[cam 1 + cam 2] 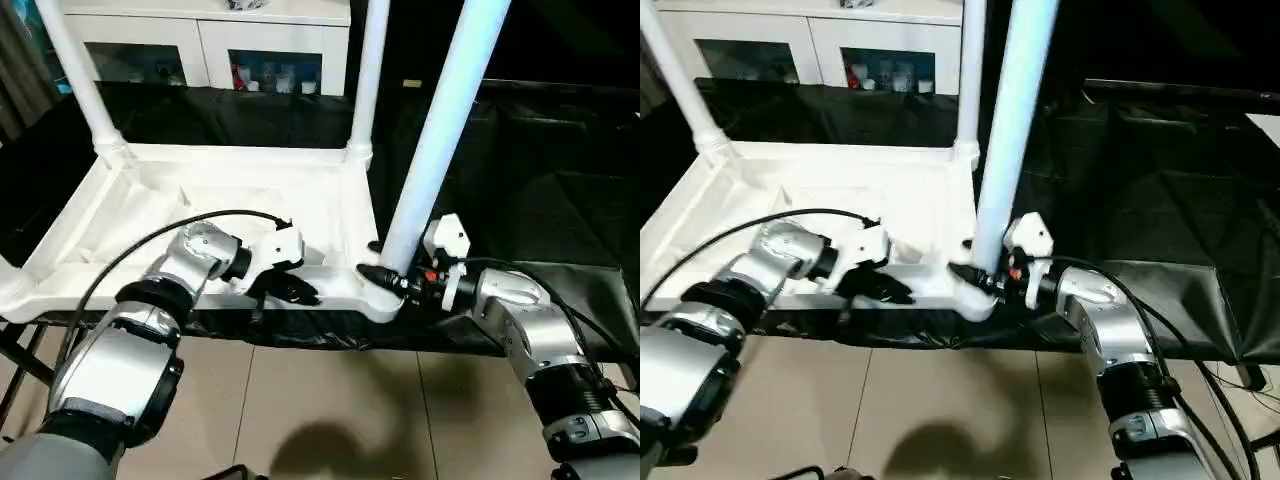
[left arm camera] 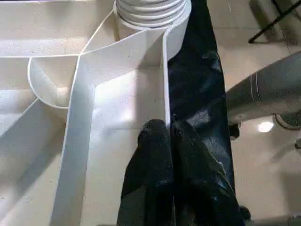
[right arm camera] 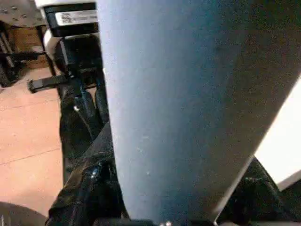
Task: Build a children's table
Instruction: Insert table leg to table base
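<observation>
Three white legs stand up from the children's table, which lies upside down on the black work table in the middle left of the frame. Its near long rim sits right along the work table's front edge, with bare floor below. The left gripper pinches that thin rim near the lower middle, one black finger inside the rim and one outside, closed tight on it. The right gripper is wrapped around the bottom of the nearest leg, just above the near right corner socket, fingers closed on the tube. To the right, the black sheet is open and flat. A white cabinet stands behind at the upper left.
</observation>
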Robot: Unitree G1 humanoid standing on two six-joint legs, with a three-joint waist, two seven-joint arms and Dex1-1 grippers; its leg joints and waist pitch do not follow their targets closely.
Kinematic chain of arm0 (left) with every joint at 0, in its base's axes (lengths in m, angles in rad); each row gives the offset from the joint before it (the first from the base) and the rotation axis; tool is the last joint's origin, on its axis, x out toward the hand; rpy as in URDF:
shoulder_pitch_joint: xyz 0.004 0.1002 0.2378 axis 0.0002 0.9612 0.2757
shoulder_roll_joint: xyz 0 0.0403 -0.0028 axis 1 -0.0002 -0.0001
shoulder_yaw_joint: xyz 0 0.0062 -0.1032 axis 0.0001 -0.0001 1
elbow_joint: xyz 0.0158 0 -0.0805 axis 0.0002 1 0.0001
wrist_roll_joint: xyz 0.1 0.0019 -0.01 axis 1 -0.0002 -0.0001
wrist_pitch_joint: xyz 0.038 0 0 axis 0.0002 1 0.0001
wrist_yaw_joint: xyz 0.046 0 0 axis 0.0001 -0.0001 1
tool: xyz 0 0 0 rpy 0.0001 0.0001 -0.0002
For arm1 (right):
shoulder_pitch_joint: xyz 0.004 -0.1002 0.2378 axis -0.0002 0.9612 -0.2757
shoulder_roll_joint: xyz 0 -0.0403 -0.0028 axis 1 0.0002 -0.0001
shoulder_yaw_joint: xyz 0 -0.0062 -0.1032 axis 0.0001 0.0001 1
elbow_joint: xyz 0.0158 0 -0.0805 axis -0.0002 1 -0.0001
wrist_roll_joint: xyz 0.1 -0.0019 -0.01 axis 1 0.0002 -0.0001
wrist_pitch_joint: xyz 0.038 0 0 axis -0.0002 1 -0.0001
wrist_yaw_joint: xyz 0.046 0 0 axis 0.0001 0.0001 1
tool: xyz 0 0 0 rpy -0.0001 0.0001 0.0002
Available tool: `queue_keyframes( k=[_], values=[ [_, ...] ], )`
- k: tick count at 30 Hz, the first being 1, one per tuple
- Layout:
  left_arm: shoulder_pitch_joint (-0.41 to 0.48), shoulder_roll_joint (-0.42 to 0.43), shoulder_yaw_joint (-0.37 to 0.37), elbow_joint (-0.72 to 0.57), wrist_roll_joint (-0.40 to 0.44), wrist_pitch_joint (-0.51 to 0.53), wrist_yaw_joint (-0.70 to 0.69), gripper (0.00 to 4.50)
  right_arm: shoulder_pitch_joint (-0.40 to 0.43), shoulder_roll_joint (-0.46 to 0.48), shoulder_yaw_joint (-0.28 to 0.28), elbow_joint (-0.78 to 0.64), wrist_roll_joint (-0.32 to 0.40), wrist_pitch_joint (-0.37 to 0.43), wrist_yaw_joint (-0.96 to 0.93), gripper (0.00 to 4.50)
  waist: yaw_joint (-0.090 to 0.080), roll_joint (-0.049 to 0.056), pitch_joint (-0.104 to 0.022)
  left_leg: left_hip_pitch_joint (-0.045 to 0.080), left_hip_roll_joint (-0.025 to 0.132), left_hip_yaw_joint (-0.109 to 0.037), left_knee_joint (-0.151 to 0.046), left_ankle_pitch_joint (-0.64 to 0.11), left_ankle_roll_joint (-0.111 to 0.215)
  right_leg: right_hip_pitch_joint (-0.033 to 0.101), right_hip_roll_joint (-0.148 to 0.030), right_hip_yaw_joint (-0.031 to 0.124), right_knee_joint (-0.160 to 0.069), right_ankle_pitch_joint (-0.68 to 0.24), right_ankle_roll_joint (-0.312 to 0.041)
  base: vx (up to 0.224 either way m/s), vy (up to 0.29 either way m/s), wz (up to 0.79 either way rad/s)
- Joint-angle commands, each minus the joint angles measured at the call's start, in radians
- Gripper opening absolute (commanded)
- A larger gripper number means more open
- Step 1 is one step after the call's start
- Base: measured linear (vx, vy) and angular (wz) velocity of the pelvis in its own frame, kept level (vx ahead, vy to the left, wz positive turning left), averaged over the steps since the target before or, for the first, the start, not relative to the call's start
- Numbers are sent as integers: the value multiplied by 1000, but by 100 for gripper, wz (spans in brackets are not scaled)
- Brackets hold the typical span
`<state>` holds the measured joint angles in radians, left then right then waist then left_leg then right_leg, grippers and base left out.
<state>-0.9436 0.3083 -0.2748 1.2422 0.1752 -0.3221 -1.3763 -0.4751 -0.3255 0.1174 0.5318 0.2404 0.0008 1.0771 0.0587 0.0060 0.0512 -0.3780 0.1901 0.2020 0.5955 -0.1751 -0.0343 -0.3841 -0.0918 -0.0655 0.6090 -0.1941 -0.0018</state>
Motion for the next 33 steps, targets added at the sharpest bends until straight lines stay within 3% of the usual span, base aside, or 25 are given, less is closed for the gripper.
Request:
queue_keyframes(
  k=[1,4,7,8,11,12,14,15,16,17,23,25,29,33],
  values=[
    [-34,12,-15,2,33,-10,9,0,36,-4,61,88,-56,15,21,189,8,1,-57,23,54,-24,-84,-324,11,30,-71,45,-76,-206,-289,0,0,0],
    [-54,-1,9,13,27,36,108,0,10,17,36,131,-66,-11,-35,189,6,2,-55,25,53,-25,-86,-343,2,26,-72,45,-81,-248,-282,0,0,0],
    [-66,-12,27,18,15,68,162,0,-13,32,15,166,-79,-28,-106,189,2,0,-46,36,50,-33,-87,-426,-26,15,-78,45,-101,-437,-237,0,0,0],
    [-82,-28,51,28,-1,110,233,0,-50,53,-14,222,-98,-51,-223,189,1,-2,-45,33,52,-36,-88,-433,-30,15,-79,46,-104,-467,-219,0,0,0],
    [-101,-55,86,35,-28,161,311,0,-101,84,-57,291,-101,-45,-381,189,-12,-1,-47,31,50,-45,-93,-453,-61,14,-77,40,-102,-488,-203,0,0,0],
    [-110,-81,108,35,-47,183,346,0,-151,113,-100,361,-82,-19,-501,189,-13,3,-48,29,50,-45,-94,-449,-61,15,-77,41,-100,-471,-203,0,0,0],
    [-113,-101,114,32,-55,194,362,0,-193,135,-127,423,-69,11,-587,189,-21,3,-58,20,46,-41,-92,-386,-54,21,-73,42,-90,-348,-235,0,0,0],
    [-113,-112,115,30,-57,199,373,0,-215,146,-136,456,-66,28,-633,189,-21,3,-63,15,44,-34,-88,-330,-35,23,-71,43,-85,-253,-255,0,0,0],
    [-113,-118,115,30,-57,200,378,0,-225,151,-139,470,-65,35,-651,189,-22,8,-63,12,42,-32,-85,-307,-25,25,-69,44,-81,-214,-262,0,0,0],
    [-112,-129,112,28,-54,202,389,0,-244,163,-148,499,-60,47,-682,189,-22,5,-63,9,40,-29,-82,-276,-3,27,-67,42,-78,-161,-272,0,0,0],
    [-102,-154,97,27,-23,203,427,0,-297,200,-150,569,-81,50,-735,189,-19,5,-68,11,41,-23,-72,-196,44,33,-63,38,-63,-24,-307,0,0,0],
    [-100,-152,93,27,-12,202,436,0,-308,213,-136,586,-103,43,-736,189,-19,7,-65,13,42,-22,-74,-212,47,31,-63,38,-65,-43,-310,0,0,0],
    [-99,-144,85,28,-4,199,448,0,-316,224,-118,601,-125,38,-742,189,-20,6,-58,20,44,-23,-81,-300,11,26,-64,41,-80,-181,-283,0,0,0],
    [-99,-144,85,29,2,197,459,0,-332,236,-121,622,-128,26,-730,189,-22,8,-58,21,44,-25,-83,-319,-4,23,-64,42,-82,-206,-274,0,0,0]
  ],
)
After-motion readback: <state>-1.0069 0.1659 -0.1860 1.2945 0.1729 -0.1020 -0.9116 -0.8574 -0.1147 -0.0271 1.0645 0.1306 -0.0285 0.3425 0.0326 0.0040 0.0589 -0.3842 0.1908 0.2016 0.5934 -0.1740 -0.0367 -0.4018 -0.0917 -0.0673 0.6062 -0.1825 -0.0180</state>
